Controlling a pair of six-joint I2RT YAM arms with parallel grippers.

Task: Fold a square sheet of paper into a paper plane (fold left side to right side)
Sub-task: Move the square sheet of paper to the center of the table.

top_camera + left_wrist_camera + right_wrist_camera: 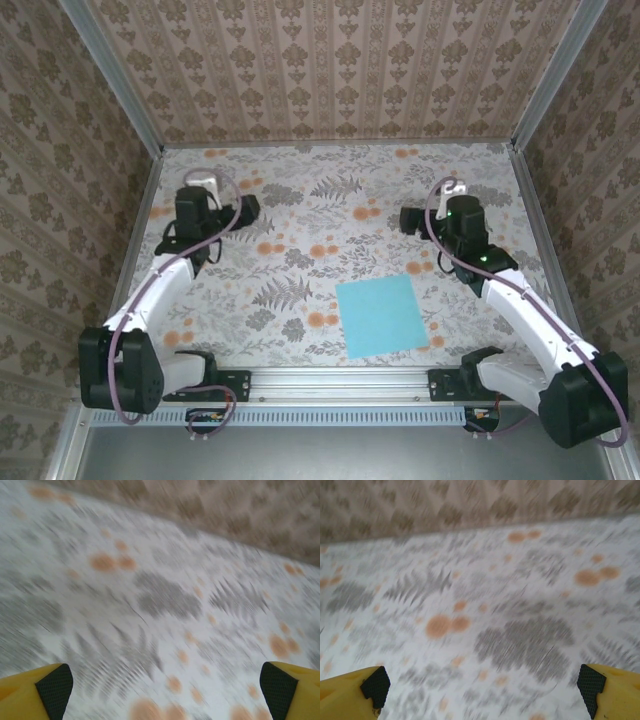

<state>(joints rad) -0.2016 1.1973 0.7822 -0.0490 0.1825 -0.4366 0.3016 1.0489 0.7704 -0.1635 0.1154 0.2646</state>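
Observation:
The square sheet of paper [382,314], plain cyan-blue, lies flat and uncreased on the floral tabletop, near the front edge and right of centre. A paper plane is out of view. My left gripper [248,209] hovers at the back left, pointing right, far from the sheet. My right gripper [408,219] hovers at the back right, pointing left, a little beyond the sheet's far edge. In the left wrist view the left gripper [162,682] has its yellow fingers [30,692] wide apart over blurred bare tabletop. The right gripper [482,685] likewise stands open with nothing between its fingers [612,687].
Patterned walls close in the table [300,240] at the back and both sides. A metal rail [340,380] with the arm bases runs along the near edge, just in front of the sheet. Both wrist views are motion-blurred.

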